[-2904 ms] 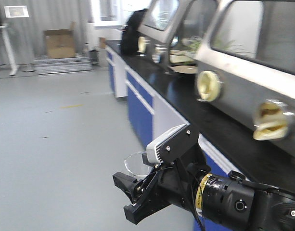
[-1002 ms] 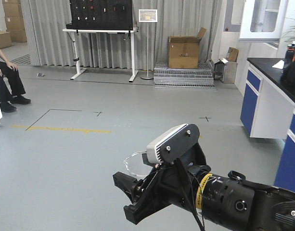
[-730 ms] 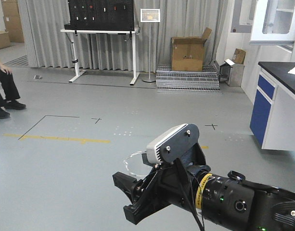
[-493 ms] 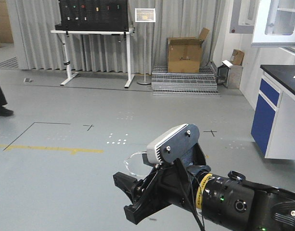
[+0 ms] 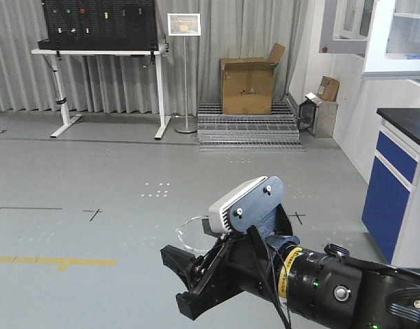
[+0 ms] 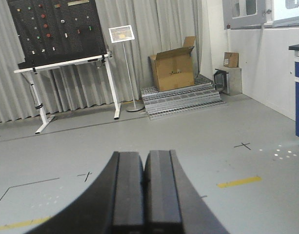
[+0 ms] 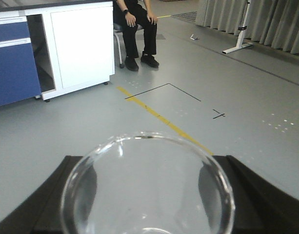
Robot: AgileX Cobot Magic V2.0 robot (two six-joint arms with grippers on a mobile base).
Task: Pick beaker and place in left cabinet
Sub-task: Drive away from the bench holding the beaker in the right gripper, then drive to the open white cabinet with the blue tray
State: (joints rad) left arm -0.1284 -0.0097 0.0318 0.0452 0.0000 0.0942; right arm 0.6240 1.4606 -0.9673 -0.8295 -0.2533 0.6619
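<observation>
My right gripper (image 5: 186, 282) is shut on the beaker (image 5: 191, 232), a small clear glass cylinder carried low at the front of the front-facing view. In the right wrist view the beaker's round rim (image 7: 147, 187) fills the lower middle, with a black finger (image 7: 61, 190) pressed on each side. My left gripper (image 6: 143, 190) is shut with nothing in it, its two dark fingers (image 6: 127, 190) pressed together over bare floor. The left cabinet is out of view.
An open grey floor with a yellow tape line (image 5: 52, 261) lies ahead. At the back stand a pegboard table (image 5: 100, 51), a sign stand (image 5: 184, 75) and a cardboard box (image 5: 247, 86) on metal grating. A blue-and-white lab bench (image 5: 401, 178) is at right. A seated person (image 7: 137, 24) appears in the right wrist view.
The whole view has swung: the lab bench with glove boxes left the frame, then the pegboard table, box and floor marks slid sideways. Both grippers kept their state, the beaker still held.
</observation>
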